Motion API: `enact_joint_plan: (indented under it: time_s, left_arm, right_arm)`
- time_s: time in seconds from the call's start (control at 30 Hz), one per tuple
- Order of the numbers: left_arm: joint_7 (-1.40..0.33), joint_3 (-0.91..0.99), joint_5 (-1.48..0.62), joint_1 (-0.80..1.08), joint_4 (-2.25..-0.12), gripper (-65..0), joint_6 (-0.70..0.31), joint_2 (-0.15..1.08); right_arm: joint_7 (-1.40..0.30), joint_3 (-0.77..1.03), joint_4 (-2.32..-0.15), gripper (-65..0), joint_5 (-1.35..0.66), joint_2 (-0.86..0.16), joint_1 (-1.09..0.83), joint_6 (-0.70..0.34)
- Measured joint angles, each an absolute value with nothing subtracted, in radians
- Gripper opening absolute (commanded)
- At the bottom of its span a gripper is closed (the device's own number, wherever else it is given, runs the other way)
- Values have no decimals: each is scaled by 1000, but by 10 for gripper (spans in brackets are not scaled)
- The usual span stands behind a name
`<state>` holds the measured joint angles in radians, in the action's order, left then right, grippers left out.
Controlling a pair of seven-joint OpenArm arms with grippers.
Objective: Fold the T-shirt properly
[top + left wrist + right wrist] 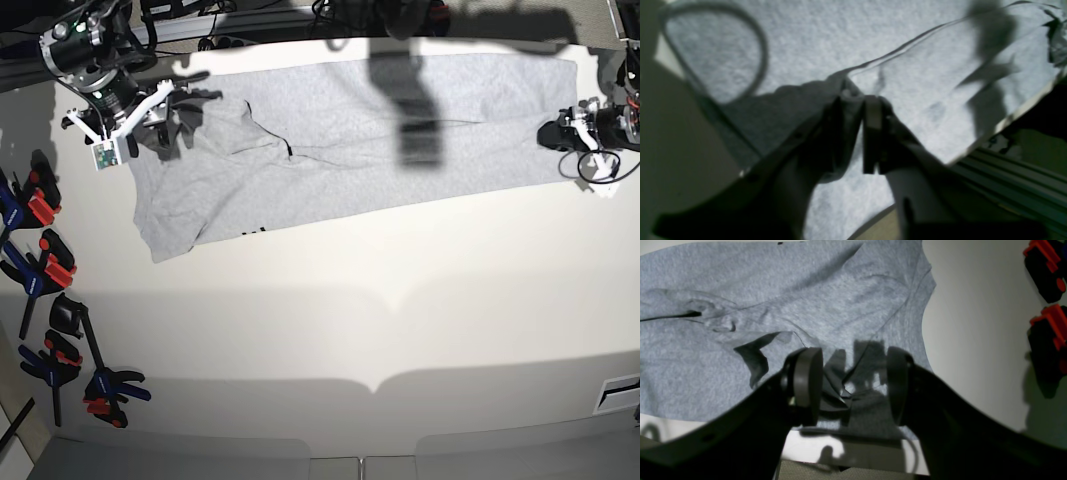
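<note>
While base hides it, jaws close above T-shirt (940,110).

Left end effector (862,128) nearly closed

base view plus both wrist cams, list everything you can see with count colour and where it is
T-shirt: one, light heather grey, spread across the far half of the table, partly folded
table: one, off-white, fills the base view
clamps: several, black with red and blue grips, along the left edge of the base view
left gripper: one, dark, closing above the T-shirt, base view's right
right gripper: one, dark, jaws apart over the T-shirt, base view's left
</note>
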<state>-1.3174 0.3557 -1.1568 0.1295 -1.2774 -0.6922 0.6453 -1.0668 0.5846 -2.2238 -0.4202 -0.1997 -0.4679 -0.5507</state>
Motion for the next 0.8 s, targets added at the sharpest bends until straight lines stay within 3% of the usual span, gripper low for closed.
enact_joint_plan:
  time_s: [0.1, 0.43, 0.8]
  left_arm:
    - [-1317, 356, -1156, 129, -1277, -650, -693, 645]
    - [-1390, 356, -1470, 136, -1280, -650, -693, 646]
    - [-1390, 356, -1463, 344, -1286, -650, -693, 779]
  right_arm:
    - [-1067, 585, -2224, -359, -420, -200, -467, -551]
    - [-1067, 585, -2224, -359, -420, -200, -467, -551]
    - [-1063, 585, -2224, -359, -421, -200, -442, -551]
